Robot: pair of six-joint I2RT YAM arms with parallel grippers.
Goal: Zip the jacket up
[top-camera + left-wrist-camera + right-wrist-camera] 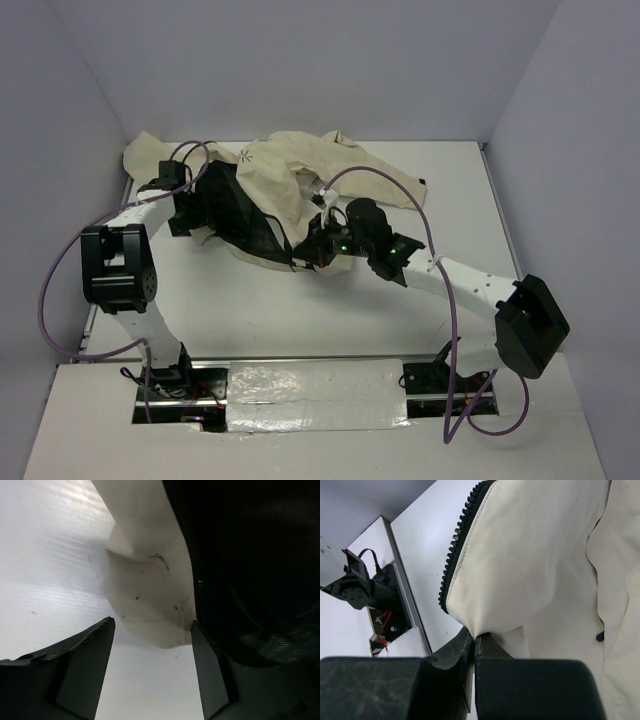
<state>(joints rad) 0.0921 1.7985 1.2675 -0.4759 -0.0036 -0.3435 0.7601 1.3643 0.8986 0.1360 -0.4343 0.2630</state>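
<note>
The jacket lies crumpled across the upper centre of the table in the top view, with its black lining exposed at left-centre.

Right gripper: fingers pressed together, clamped on the lower corner of a cream front panel. From the clamp, the zipper teeth run up and slightly right to the top edge of the right wrist frame. That line is the long axis a closing move would follow.

Left gripper: fingers apart, nothing held. A cream fold sits just beyond the tips, and the lining fills the right of that frame.

Judgement: the left gripper is free and appears nearer the opposite panel edge.

Not visible: the slider, the pull tab, the second tooth row. Whether the left gripper's right-hand finger touches the lining cannot be determined.
</note>
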